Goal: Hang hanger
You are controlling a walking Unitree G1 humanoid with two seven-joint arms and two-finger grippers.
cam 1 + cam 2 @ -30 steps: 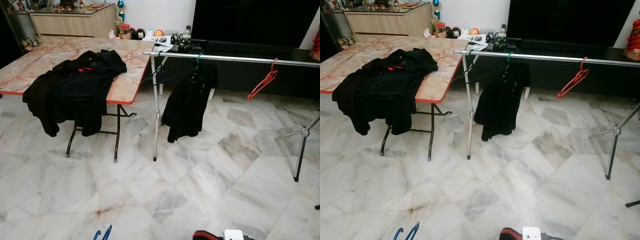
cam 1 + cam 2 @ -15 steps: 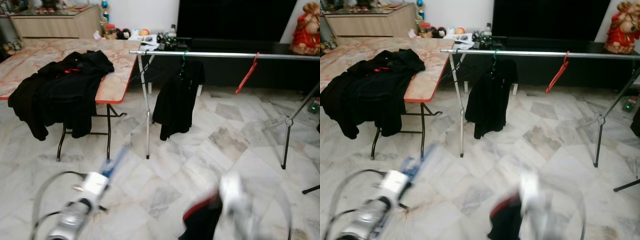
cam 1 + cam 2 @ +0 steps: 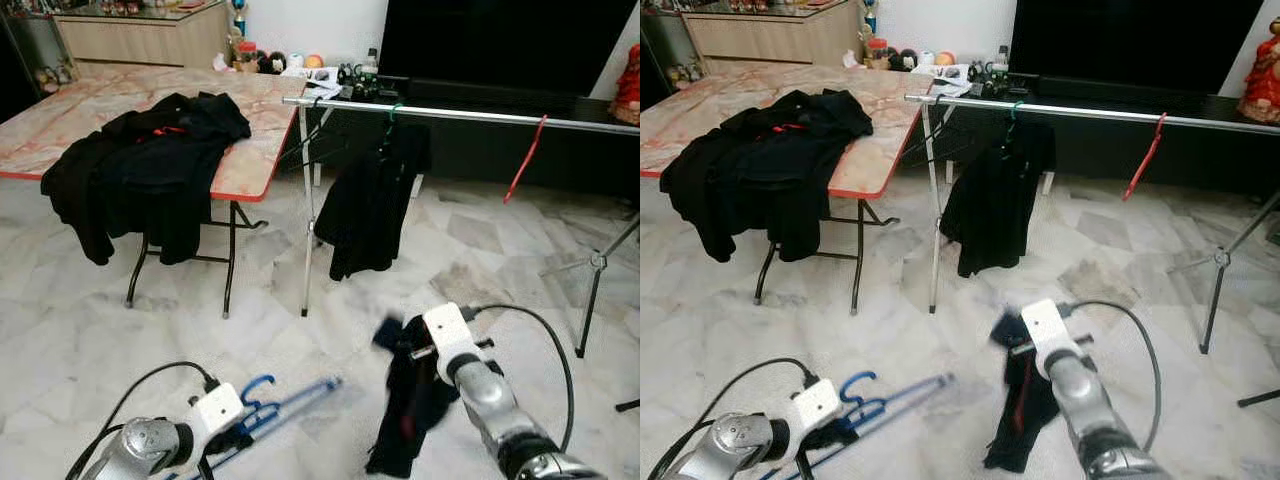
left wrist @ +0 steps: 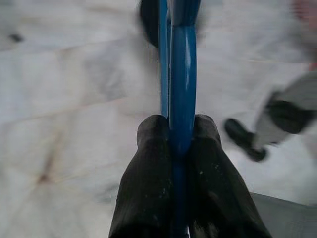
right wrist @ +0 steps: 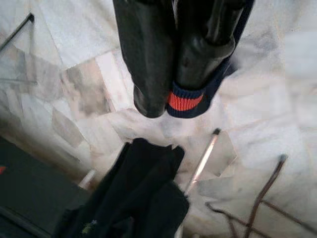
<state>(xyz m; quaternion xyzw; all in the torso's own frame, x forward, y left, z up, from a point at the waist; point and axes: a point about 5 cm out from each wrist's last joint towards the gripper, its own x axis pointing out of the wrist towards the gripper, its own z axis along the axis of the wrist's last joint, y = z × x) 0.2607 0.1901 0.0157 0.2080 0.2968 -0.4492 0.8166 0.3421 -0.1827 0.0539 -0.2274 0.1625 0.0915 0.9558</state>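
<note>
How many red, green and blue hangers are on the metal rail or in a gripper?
Red hanger: 1, on the rail
Green hanger: 1, on the rail, bearing a black garment
Blue hanger: 1, in the left gripper
Total: 3

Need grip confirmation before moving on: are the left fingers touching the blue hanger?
Touching. The left wrist view shows both fingers pressed against the blue hanger, no gap either side.

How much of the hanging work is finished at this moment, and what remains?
Done: one black garment hangs from the rail on a green hanger; a red hanger hangs bare. In hand: the left pincer grips a blue hanger, the right pincer a dark garment. Left: hanging these, and the black clothes on the table.
</note>
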